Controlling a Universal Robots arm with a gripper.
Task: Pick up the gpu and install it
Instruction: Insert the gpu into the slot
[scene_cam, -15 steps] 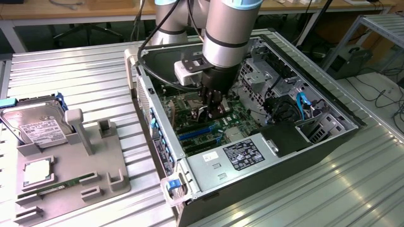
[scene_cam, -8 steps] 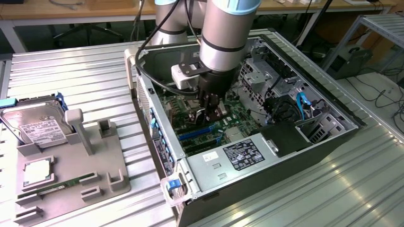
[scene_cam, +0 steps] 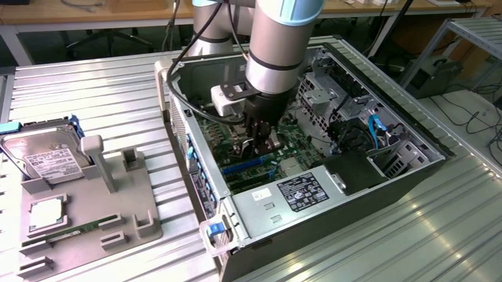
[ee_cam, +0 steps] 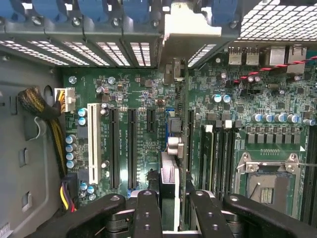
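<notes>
Gripper is clamped on the gpu, held edge-on over the motherboard slots inside the case; card judged light, stiff, fragile, best gripped along its top edge

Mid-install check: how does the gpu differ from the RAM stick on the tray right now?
The gpu stands on edge inside the computer case, over the motherboard slots; the RAM stick lies flat on the gray tray outside it. The gpu is gripped by the hand; the RAM stick is untouched. The gpu carries a silver bracket at one end; the RAM stick is a bare narrow strip.
</notes>
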